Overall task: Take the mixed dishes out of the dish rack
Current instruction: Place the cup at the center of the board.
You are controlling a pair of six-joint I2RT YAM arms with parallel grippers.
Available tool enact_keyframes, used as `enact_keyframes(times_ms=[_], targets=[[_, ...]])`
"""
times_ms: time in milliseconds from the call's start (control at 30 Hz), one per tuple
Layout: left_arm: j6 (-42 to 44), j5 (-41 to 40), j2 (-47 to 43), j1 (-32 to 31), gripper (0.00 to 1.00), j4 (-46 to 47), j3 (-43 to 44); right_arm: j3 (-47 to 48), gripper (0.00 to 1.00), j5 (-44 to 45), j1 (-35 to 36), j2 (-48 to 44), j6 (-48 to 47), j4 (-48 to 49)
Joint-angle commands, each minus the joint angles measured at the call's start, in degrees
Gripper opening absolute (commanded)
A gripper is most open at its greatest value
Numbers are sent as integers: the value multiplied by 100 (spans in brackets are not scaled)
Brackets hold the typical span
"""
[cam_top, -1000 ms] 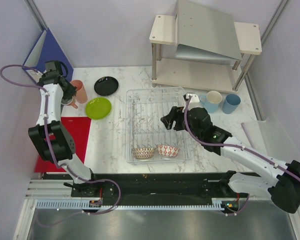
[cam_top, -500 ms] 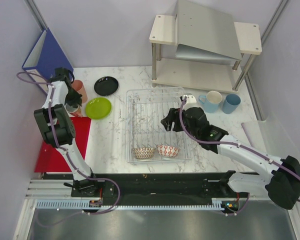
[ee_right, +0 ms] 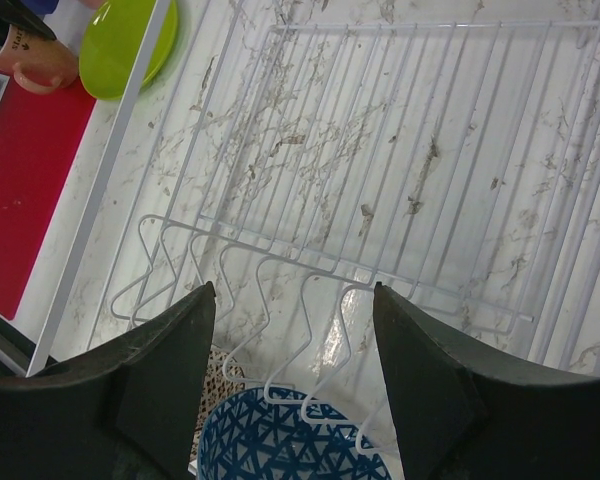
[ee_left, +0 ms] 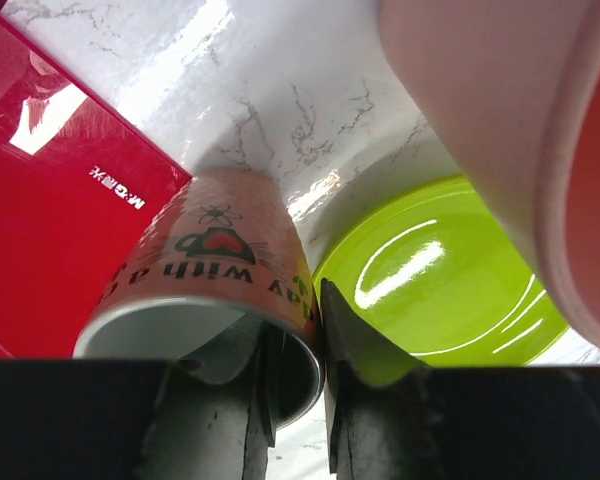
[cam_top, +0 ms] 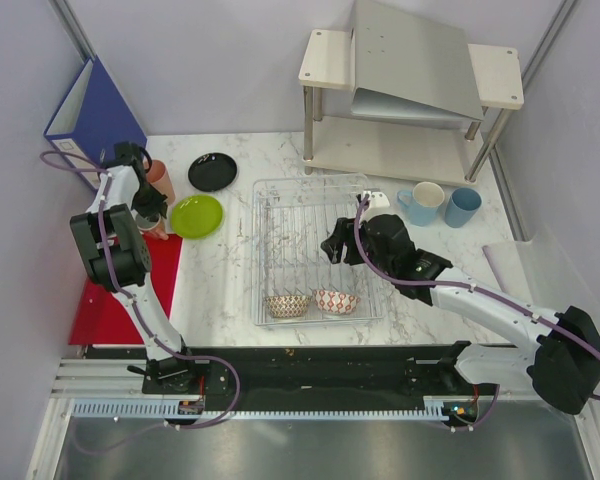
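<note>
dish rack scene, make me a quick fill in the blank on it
The dish rack holds exactly ___ bowls.
The left gripper is shut on the mug at its ___.
The right gripper hangs ___ above the dish rack.
Beside the black plate lies a plate coloured ___.
Missing: two; rim; open; green.

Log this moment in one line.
left pincer: shut on salmon-pink printed mug rim | right pincer: open above silvery wire dish rack | in rack: two small patterned bowls
</note>
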Motion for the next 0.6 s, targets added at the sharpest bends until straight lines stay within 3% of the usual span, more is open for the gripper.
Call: enact_keyframes(times_ms=[0, 133, 167, 233, 267, 567], targets=[[116, 64, -247, 43, 30, 204, -92, 44, 72, -78, -18, 20, -49, 134], [124, 29, -318, 60, 26, 248, -92, -8, 72, -140, -18, -15, -31, 125], [116, 20, -283, 69, 22, 248, -57, -34, 72, -149, -26, -33, -22, 134], [116, 2, -230, 69, 4, 256, 83, -70, 72, -131, -26, -77, -13, 134], [116, 2, -212, 69, 2, 239, 127, -105, 71, -149, -26, -95, -13, 134], [72, -77, -133, 122, 2, 151, 470, -184, 72, -105, -26, -209, -13, 134]])
